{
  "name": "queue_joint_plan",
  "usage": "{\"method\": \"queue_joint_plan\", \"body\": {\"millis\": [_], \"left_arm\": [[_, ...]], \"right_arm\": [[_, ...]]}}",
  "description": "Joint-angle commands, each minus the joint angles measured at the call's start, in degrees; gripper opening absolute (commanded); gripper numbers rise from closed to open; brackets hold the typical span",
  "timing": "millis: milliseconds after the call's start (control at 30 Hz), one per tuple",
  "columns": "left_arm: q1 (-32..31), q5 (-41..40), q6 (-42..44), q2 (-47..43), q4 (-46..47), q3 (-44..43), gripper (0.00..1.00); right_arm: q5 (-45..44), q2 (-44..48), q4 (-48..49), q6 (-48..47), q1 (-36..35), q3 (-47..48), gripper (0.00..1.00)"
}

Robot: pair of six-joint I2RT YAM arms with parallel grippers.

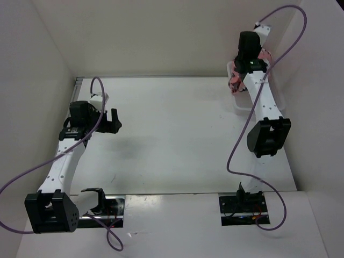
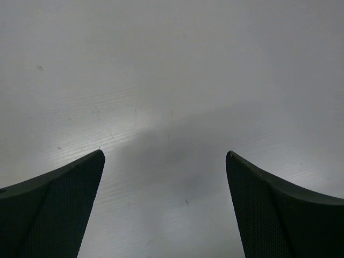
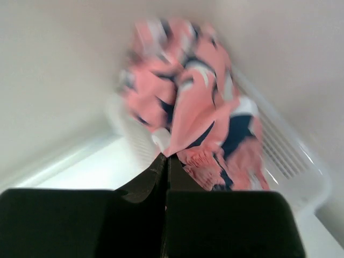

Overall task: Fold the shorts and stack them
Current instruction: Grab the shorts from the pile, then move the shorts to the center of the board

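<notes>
The salmon-pink shorts (image 3: 188, 102) with navy and white shapes hang bunched over the white mesh basket (image 3: 290, 156). My right gripper (image 3: 167, 156) is shut on a fold of their fabric, its jaws pressed together. In the top view only bits of the shorts (image 1: 235, 83) show beside the right wrist at the far right corner, and that gripper's fingers are hidden under the wrist. My left gripper (image 2: 164, 156) is open over bare table with nothing between its fingers; from above, the left gripper (image 1: 112, 122) sits at the left side.
The basket (image 1: 240, 107) stands against the right wall at the back. White walls close in the table (image 1: 177, 134) on the left, back and right. Purple cables loop from both arms.
</notes>
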State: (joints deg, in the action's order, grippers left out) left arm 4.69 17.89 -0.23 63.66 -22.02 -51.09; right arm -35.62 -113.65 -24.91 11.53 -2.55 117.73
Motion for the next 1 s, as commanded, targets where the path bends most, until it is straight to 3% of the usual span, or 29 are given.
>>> {"method": "queue_joint_plan", "body": {"millis": [0,200,300,467,500,533,567,600,633,767,967], "left_arm": [[-0.47,-2.33,0.23,-3.01,7.68,-3.14,1.0],[-1.0,-8.65,0.23,-6.71,13.93,-3.14,1.0],[-1.0,-10.33,0.23,-8.29,14.73,-3.67,1.0],[-1.0,-11.39,0.23,-11.45,15.34,-3.67,1.0],[-1.0,-11.39,0.23,-12.32,15.34,-3.14,1.0],[-1.0,-11.39,0.23,-13.11,14.56,-3.14,1.0],[-1.0,-11.39,0.23,-13.12,13.59,-3.14,1.0],[-1.0,-10.78,0.23,-13.82,13.58,-3.14,1.0],[-1.0,-10.77,0.23,-14.35,12.63,-2.53,1.0],[-1.0,-7.97,0.23,-14.35,9.02,-2.0,1.0],[-5.56,-4.7,0.23,-14.35,-1.52,2.13,1.0]], "right_arm": [[-0.52,11.32,7.23,-4.75,-5.44,8.03,0.0],[5.28,18.18,9.43,-11.26,-20.81,16.65,0.0],[10.03,22.22,10.32,-12.67,-25.84,14.55,0.0],[12.33,26.81,11.02,-7.66,-25.84,1.91,0.0],[12.93,27.77,9.45,-6.44,-24.54,-2.72,0.06],[13.9,28.56,8.74,-3.65,-23.04,-5.21,0.19],[15.12,28.57,7.95,-2.23,-21.38,-7.67,0.42],[17.4,28.57,7.16,-1.08,-18.4,-11.96,0.82],[18.12,27.7,4.63,-0.37,-17.5,-13.48,1.0],[19.26,25.32,-0.76,-0.11,-17.49,-18.4,1.0],[27.7,32.96,0.65,5.34,-20.56,-34.92,1.0]]}}
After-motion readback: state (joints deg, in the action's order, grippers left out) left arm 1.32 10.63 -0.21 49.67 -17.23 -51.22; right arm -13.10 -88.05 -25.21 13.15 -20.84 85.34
